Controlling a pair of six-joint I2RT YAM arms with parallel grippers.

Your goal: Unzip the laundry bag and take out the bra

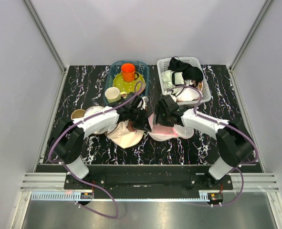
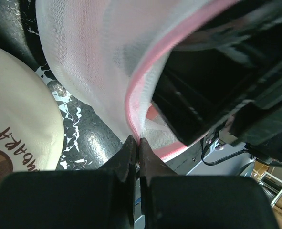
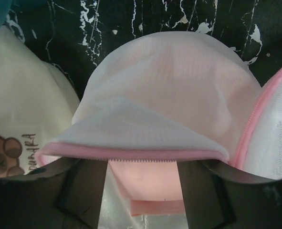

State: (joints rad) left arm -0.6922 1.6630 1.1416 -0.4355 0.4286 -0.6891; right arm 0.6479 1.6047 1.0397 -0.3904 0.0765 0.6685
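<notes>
The laundry bag (image 1: 165, 132), white mesh with a pink zipper rim, lies at the table's middle between both grippers. My left gripper (image 2: 139, 141) is shut on the bag's pink rim (image 2: 133, 102) and pinches it at the fingertips. In the right wrist view the bag's mesh flap (image 3: 131, 129) is lifted and its zipper edge is parted. Beneath the flap shows the light-pink bra (image 3: 152, 188). My right gripper (image 3: 143, 164) is open, one finger on each side of that pink fabric, and its tips are hidden under the flap. From above, the left gripper (image 1: 143, 119) and right gripper (image 1: 158, 117) nearly meet.
A beige cap with a brown mark (image 1: 126, 137) lies just left of the bag, under the left arm. Behind stand a blue bin (image 1: 113, 71) holding an orange cup (image 1: 128, 71) and a white basket of clothes (image 1: 205, 90). A small cup (image 1: 78, 114) sits at the left.
</notes>
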